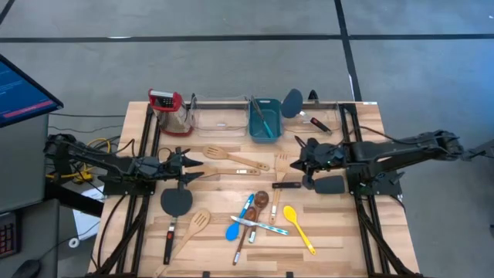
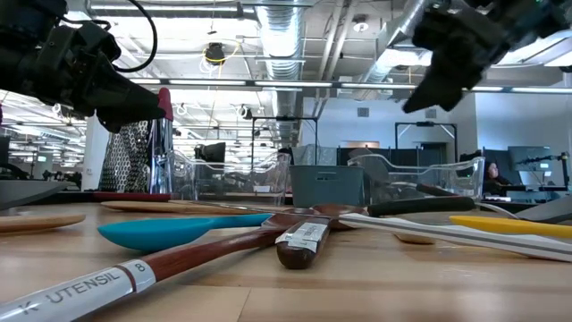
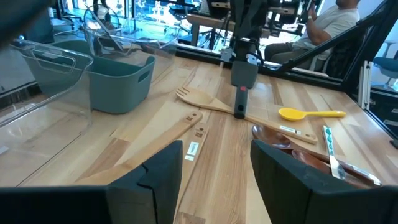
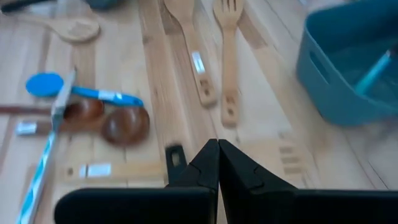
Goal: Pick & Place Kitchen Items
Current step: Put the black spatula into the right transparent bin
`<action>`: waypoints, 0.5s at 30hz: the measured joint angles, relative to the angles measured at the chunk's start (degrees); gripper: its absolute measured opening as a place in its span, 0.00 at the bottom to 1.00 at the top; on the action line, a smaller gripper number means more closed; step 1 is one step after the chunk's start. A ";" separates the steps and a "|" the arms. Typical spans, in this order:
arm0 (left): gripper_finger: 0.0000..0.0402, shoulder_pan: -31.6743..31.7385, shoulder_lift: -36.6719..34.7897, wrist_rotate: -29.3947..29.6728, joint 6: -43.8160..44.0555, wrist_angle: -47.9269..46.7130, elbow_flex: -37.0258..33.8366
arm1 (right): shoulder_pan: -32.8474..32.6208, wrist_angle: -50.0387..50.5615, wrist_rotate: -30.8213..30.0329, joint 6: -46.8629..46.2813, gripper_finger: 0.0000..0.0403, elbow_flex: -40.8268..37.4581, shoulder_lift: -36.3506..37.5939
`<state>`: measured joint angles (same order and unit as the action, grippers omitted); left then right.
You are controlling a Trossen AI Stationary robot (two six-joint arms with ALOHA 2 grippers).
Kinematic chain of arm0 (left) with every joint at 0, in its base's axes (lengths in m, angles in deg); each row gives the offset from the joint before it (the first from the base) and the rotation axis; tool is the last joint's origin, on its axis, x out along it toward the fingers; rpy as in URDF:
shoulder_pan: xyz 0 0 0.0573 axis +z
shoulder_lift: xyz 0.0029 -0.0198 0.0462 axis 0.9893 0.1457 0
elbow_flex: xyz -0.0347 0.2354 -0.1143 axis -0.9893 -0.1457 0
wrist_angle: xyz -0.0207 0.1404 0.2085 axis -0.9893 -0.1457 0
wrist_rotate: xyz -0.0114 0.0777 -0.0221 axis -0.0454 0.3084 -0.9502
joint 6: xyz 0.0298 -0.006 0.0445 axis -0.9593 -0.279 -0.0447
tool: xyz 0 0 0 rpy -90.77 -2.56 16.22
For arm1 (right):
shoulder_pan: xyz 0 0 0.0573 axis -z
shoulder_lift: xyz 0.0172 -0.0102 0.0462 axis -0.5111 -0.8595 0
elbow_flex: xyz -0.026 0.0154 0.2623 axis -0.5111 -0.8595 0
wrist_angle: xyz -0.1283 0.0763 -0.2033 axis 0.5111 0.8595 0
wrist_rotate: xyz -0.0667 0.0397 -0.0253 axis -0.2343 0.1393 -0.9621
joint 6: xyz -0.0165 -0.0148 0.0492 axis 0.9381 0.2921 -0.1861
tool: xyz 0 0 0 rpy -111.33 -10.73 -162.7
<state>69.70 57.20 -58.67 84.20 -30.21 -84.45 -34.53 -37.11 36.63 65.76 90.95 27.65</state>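
Utensils lie flat on the wooden table (image 1: 340, 232): pale wooden spatulas (image 1: 235, 161), a wooden fork (image 1: 279, 166), a slotted wooden spoon (image 1: 199, 222), a blue spoon (image 1: 234, 228), dark-brown spoons (image 1: 260, 201), a yellow spoon (image 1: 298, 225) and two black spatulas (image 1: 176, 202) (image 1: 327, 184). My left gripper (image 1: 193, 167) (image 3: 217, 177) hovers open at the table's left, above the black spatula there. My right gripper (image 1: 299, 157) (image 4: 217, 158) is shut and empty, raised above the right black spatula, whose handle end (image 4: 176, 155) shows beside the fingertips.
Along the far edge stand a red-handled grater (image 1: 171, 108), a clear bin (image 1: 220, 117), a teal tub (image 1: 264, 120) holding a blue utensil, and another clear bin (image 1: 324, 117). A dark round spoon (image 1: 292, 102) sits by the tub. A person sits in the room beyond (image 3: 317, 25).
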 joint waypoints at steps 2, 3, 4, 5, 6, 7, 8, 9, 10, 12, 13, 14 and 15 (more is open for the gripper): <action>0.44 -0.02 0.02 0.00 -0.01 0.04 -0.01 | 0.00 3.49 0.03 0.00 0.00 0.00 1.34; 0.44 -0.02 0.02 0.00 -0.01 0.06 -0.01 | 0.00 5.43 0.23 -0.01 0.00 0.00 1.88; 0.44 0.00 0.02 0.00 0.00 0.13 0.00 | 0.00 7.35 0.65 0.00 0.00 0.00 2.32; 0.44 0.00 0.02 0.00 0.00 0.27 -0.01 | 0.02 9.11 1.24 0.00 0.00 0.00 2.62; 0.44 -0.01 0.01 0.00 -0.01 0.42 0.00 | 0.02 10.77 1.61 -0.02 0.00 0.00 2.71; 0.44 0.00 0.00 0.00 0.00 0.45 -0.01 | 0.02 12.40 1.71 -0.28 0.00 0.00 2.68; 0.44 0.00 0.01 0.00 -0.01 0.44 -0.01 | 0.02 14.12 1.77 -0.68 0.00 0.00 2.66; 0.44 -0.02 0.01 0.00 -0.01 0.43 -0.01 | 0.02 15.65 1.88 -1.31 0.00 0.00 2.66; 0.44 0.00 0.01 0.00 -0.01 0.45 0.01 | 0.02 16.87 1.90 -2.02 0.00 0.00 2.65; 0.44 -0.02 0.02 0.00 0.00 0.45 -0.01 | 0.02 19.05 2.76 -3.17 0.00 0.00 2.35; 0.44 0.00 0.02 0.02 -0.01 0.45 -0.01 | 0.03 19.87 3.36 -3.47 0.00 0.00 2.19; 0.44 -0.01 0.01 0.00 -0.01 0.47 -0.01 | 0.02 20.18 4.07 -3.82 0.00 0.00 2.12; 0.44 -0.01 0.01 0.00 -0.01 0.47 -0.01 | 0.02 20.39 4.70 -4.17 0.00 0.00 2.11</action>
<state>69.69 57.21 -58.67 84.19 -29.74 -84.46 -34.51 -16.72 41.33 61.59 90.95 29.76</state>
